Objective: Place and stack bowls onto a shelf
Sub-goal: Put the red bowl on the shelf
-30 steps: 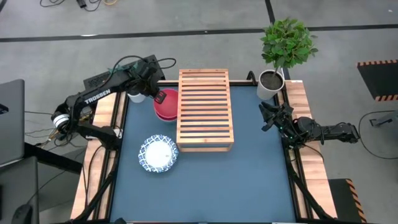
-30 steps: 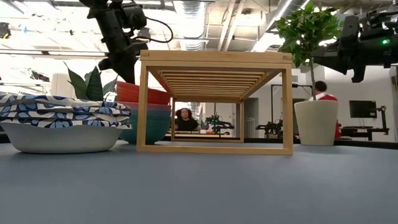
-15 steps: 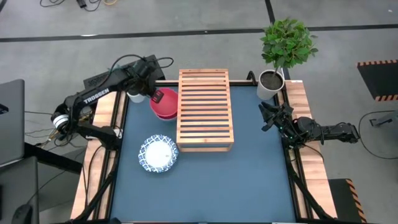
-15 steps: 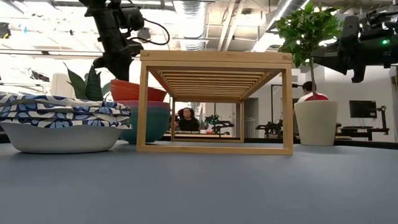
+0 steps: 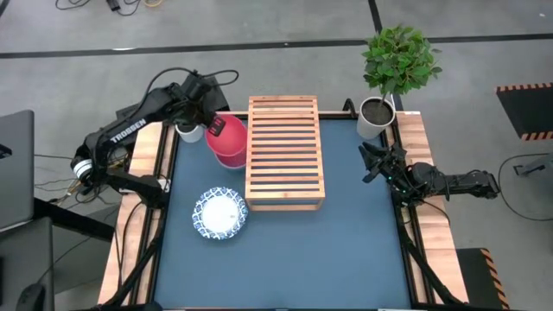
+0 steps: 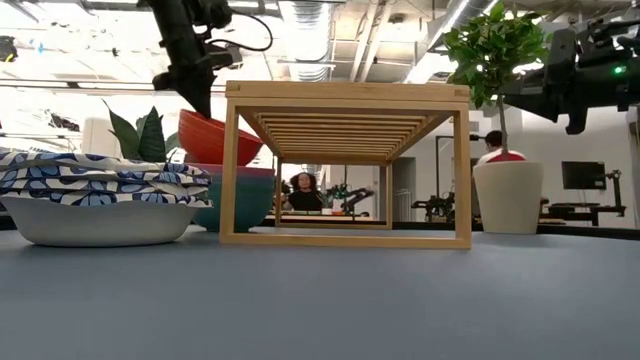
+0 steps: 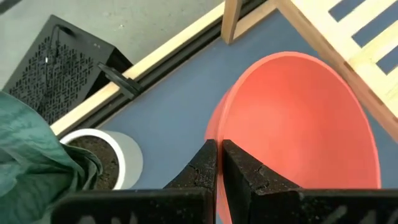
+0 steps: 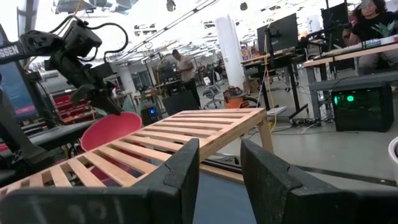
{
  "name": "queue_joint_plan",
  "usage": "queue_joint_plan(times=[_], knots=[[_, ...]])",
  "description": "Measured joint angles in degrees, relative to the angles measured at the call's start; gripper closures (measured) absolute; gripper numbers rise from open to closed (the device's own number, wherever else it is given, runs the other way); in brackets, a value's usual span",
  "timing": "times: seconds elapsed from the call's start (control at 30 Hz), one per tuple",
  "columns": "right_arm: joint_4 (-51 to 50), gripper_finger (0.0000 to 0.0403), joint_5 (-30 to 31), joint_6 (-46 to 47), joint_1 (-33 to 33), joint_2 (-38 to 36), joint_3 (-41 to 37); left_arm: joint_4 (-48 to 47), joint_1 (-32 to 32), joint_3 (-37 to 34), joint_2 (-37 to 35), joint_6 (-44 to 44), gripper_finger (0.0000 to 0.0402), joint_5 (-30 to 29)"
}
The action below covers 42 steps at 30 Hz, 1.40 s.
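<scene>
My left gripper (image 5: 213,127) hangs beside the far left corner of the slatted wooden shelf (image 5: 285,151), shut on a pink bowl (image 5: 230,147). In the low view the pink bowl (image 6: 222,140) is tilted, its bottom still in the teal-green bowl (image 6: 238,198), which stands on the table. Two blue-and-white bowls (image 5: 220,214) sit stacked on the table, left of the shelf's near end. My right gripper (image 5: 373,161) waits open at the table's right edge, its fingers (image 8: 180,180) apart with nothing between them. My left gripper pinches the pink bowl's rim (image 7: 214,127) on the side away from the shelf, one finger inside the bowl and one outside. The fingers slant down from above and from the far left. The bowl is partly lifted and tilted, its mouth turned toward the gripper.
A small white plant pot (image 5: 188,132) stands close behind my left gripper at the far left corner. A larger white pot with a leafy plant (image 5: 377,115) stands at the far right corner. Bare blue tabletop (image 5: 328,259) lies in front of the shelf.
My left gripper has gone up and a little toward the far left, staying shut. The pink bowl has come partly up out of the teal-green bowl, now tipped; the teal-green bowl has stayed in place.
</scene>
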Motion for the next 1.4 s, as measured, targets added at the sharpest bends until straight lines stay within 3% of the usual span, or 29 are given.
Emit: queue_joint_plan(times=[0.37, 0.63, 0.8, 1.07, 1.4], knots=[[0.1, 0.0259, 0.0, 0.0, 0.0, 0.0, 0.0, -2.2, 0.1, 4.2, 0.0, 0.7, 0.0401, -4.8], [0.1, 0.0259, 0.0, -0.1, 0.0, 0.0, 0.0, -1.1, 0.1, 6.9, 0.0, 0.6, 0.0401, -4.3], [0.1, 0.0259, 0.0, -0.1, 0.0, 0.0, 0.0, 2.5, 0.1, 8.6, 0.0, -0.1, 0.0401, -1.2], [0.1, 0.0259, 0.0, -0.1, 0.0, 0.0, 0.0, 14.4, 2.0, 8.7, 1.7, -5.3, 0.0401, 12.8], [0.1, 0.0259, 0.0, -0.2, 0.0, 0.0, 0.0, 23.8, 3.1, 8.9, 10.4, -8.5, 0.0401, 18.5]])
